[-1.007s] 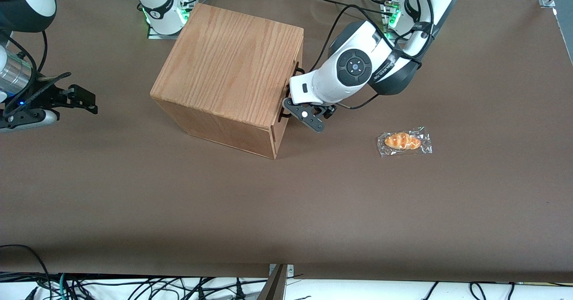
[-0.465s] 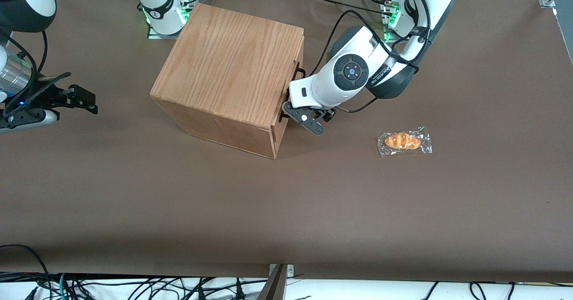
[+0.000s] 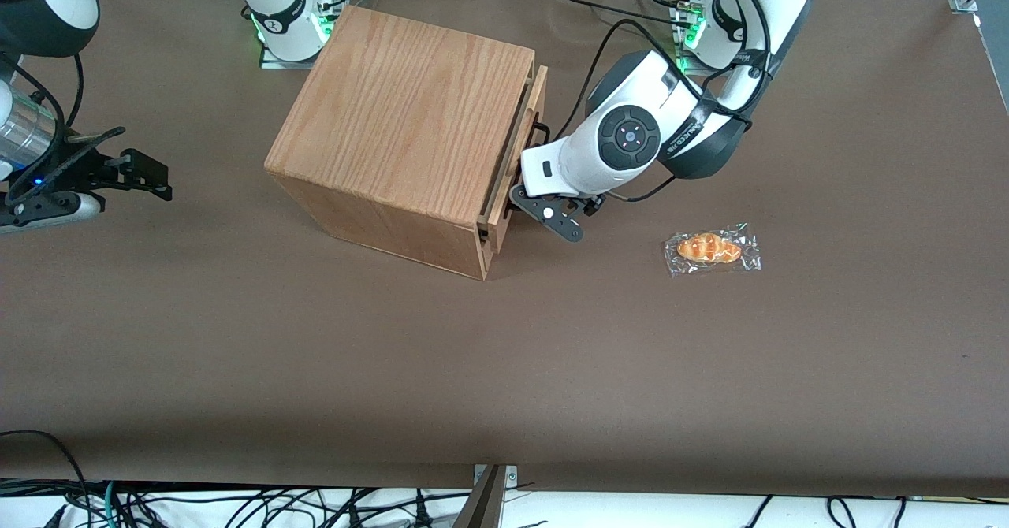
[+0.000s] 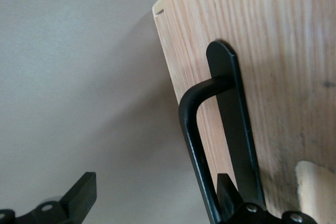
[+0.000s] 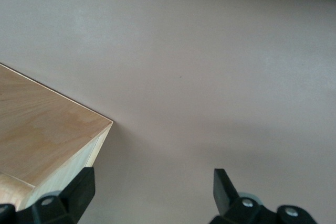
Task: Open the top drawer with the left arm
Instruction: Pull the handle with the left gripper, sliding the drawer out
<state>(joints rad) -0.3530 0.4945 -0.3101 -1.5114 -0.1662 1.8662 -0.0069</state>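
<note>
The top drawer (image 3: 520, 158) has just slid out a crack; the gripper (image 3: 526, 197), wide open, hooks its handle (image 4: 197, 140)

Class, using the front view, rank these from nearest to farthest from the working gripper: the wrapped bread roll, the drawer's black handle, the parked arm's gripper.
From the gripper:
1. Black handle, on the top drawer front, at the gripper.
2. Wrapped bread roll, on the table nearby.
3. Parked arm's gripper, at the table's parked-arm end.

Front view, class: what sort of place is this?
Probably a robotics lab: white robot arms bolted to a brown-covered table, loose cables along its edge, and the left arm's gripper at a wooden box's top drawer.
</note>
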